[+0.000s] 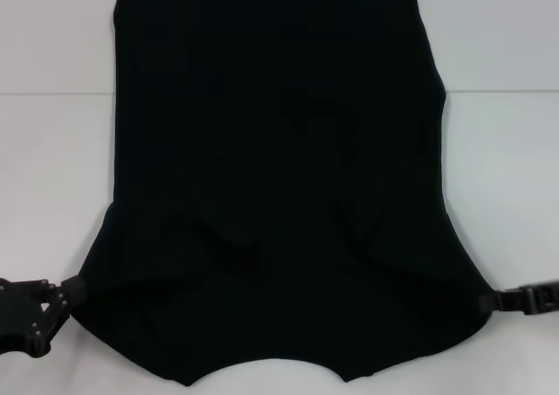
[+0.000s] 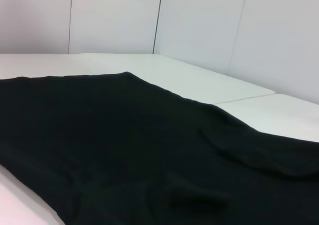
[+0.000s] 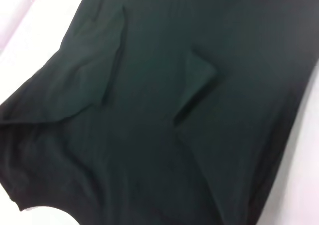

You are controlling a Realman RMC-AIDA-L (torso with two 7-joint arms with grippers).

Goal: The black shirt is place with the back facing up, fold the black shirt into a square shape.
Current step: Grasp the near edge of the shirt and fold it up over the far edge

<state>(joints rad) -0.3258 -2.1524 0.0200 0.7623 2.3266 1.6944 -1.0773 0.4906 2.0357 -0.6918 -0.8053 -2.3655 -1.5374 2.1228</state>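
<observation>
The black shirt (image 1: 279, 150) lies flat on the white table (image 1: 52, 150), its hem at the far side and its curved neckline at the near edge. Both sleeves are folded in over the body and show as creases. My left gripper (image 1: 68, 292) is at the shirt's near left corner, and my right gripper (image 1: 491, 301) is at its near right corner. The cloth runs to a point at each gripper, so each looks shut on the shirt's edge. The left wrist view shows the shirt (image 2: 124, 145) low and close. The right wrist view shows the shirt (image 3: 164, 110) with its folded sleeves.
A seam (image 1: 498, 91) crosses the table behind the shirt's middle. Bare tabletop lies on both sides of the shirt. White wall panels (image 2: 199, 21) stand beyond the table's far edge in the left wrist view.
</observation>
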